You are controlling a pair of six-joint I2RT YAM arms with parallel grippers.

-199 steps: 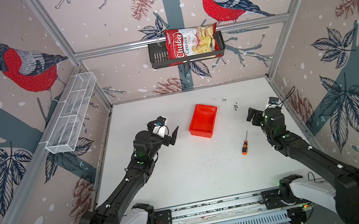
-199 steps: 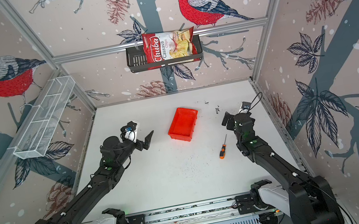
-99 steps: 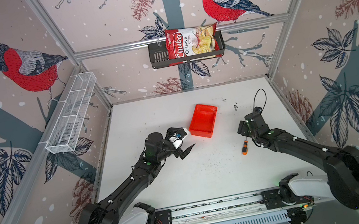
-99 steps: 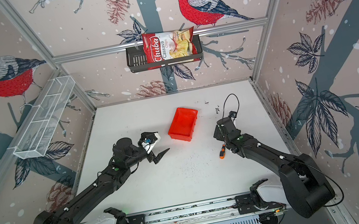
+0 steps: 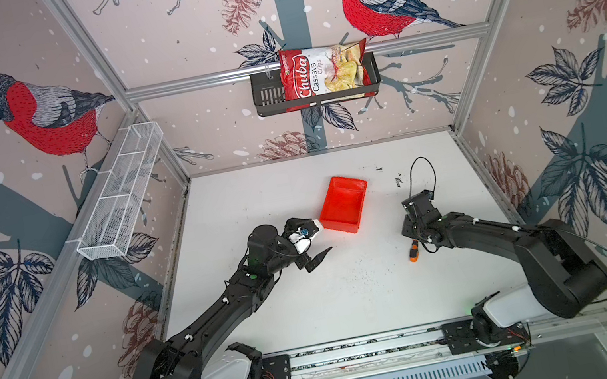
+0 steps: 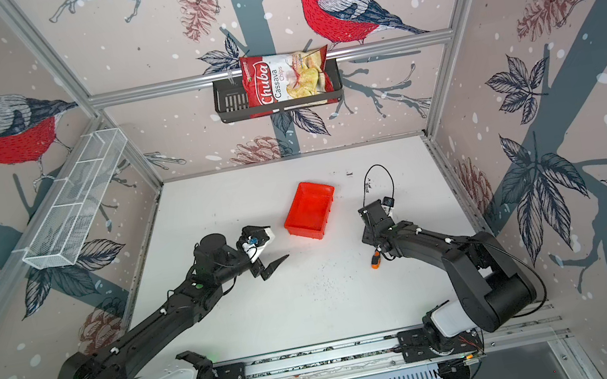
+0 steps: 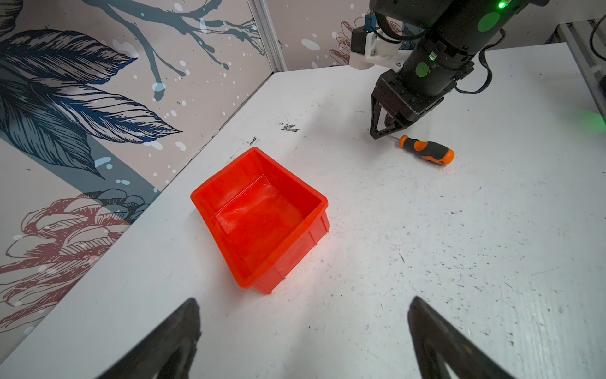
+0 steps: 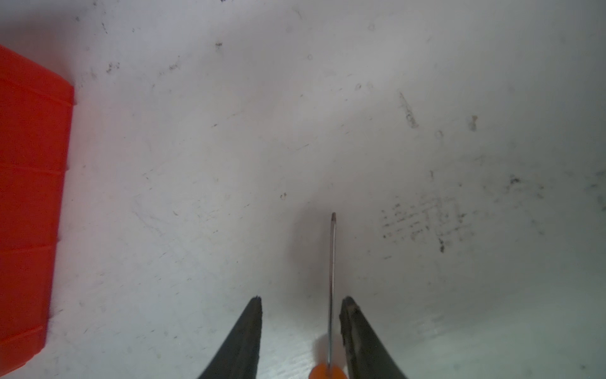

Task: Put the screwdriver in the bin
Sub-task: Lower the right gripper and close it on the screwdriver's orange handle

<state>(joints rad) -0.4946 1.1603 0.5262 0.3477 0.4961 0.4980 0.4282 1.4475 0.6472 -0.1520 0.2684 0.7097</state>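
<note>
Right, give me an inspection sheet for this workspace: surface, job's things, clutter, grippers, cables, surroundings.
Surface: white table, scuffed, with dark specks.
Job's things: screwdriver lies flat on the table, outside the bin; the bin is empty.
Clutter: nothing seen.
Grippers: left gripper open, holding nothing, short of the bin; right gripper down at the table, jaws astride the screwdriver's shaft with a gap showing, not yet gripping.
Cables: black cable loops above the right wrist, clear of the job's things.
Surroundings: chips bag in a black basket on the back wall; white wire basket on the wall beside the left arm.
</note>
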